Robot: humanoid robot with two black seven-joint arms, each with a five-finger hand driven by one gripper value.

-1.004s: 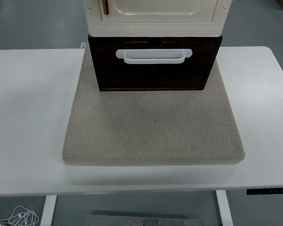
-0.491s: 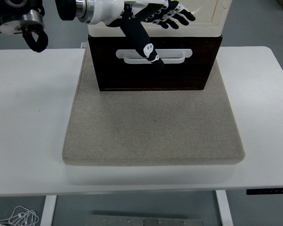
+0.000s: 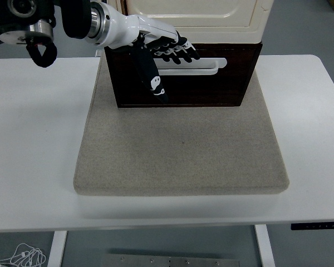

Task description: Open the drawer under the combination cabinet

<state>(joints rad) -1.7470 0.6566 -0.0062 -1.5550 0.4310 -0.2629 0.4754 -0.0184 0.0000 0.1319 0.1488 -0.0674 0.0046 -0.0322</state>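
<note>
Head view: dark drawer point(image 3: 183, 83) shut beneath the cream cabinet point(image 3: 195, 14), at the far end of a grey mat point(image 3: 181, 147) on the white desk point(image 3: 33, 139). Left hand point(image 3: 167, 47) over the white handle point(image 3: 206, 65), fingers point(image 3: 181, 53) spread across its left part, thumb hanging down, gripping nothing.

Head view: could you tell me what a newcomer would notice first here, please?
The left hand reaches in from the upper left, fingers spread over the white handle of the dark brown drawer. That drawer sits under a cream cabinet at the back of a grey felt mat on the white table.
</note>
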